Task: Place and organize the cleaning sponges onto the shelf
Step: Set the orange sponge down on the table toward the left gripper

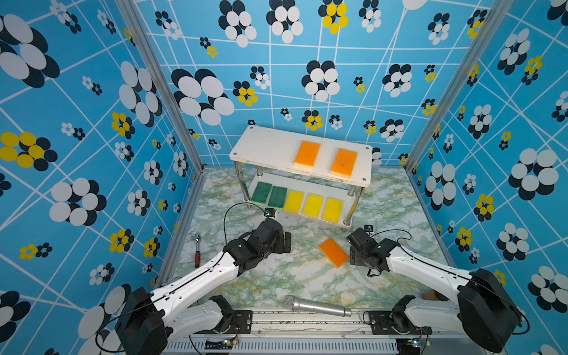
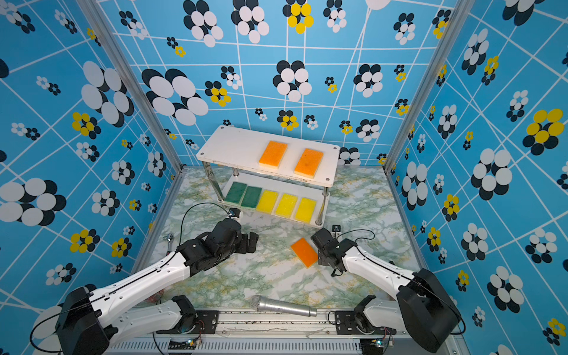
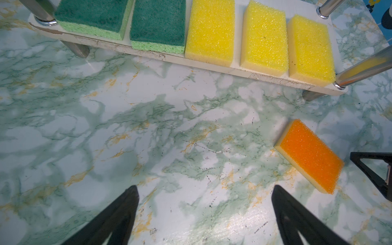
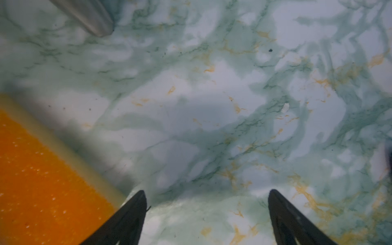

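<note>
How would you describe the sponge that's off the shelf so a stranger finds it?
Find the white two-tier shelf at the back of the marbled table. Before its right end, one orange sponge lies askew beside the right hand. It alone is off the shelf.

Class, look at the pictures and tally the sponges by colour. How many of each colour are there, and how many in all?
Orange sponges: 3
Yellow sponges: 3
Green sponges: 2
Total: 8
</note>
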Tool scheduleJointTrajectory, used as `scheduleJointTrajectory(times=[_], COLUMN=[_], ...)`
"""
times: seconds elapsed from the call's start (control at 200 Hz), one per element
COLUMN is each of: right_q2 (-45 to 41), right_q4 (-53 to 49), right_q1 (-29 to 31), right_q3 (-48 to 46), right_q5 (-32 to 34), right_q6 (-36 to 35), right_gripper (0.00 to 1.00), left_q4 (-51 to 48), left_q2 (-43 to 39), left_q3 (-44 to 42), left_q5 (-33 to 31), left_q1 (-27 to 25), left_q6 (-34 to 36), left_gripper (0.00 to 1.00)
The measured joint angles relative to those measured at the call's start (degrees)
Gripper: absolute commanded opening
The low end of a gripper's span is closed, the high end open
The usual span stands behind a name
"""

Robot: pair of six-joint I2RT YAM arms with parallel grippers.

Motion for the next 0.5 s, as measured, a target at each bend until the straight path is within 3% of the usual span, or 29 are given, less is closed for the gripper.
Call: scheduleJointTrajectory(times=[0.27,0.505], right_q2=[7.4,13.4], right_q4=[1.1,6.1], right_q1=[4.0,7.2], right_q3=[3.3,7.7], right_q5=[-2.3,-12.2], right_q6=[-1.6,-6.3], right_gripper=[0.89,0.86], left_q4=[0.0,-0.1], left_q2=[0.0,0.0], left_q3=[-1.3,-2.2], left_q5=[0.2,0.2], left_q1=[0.0,0.0], left_q6=[-0.7,-1.1], left_gripper=[0.99,0.99])
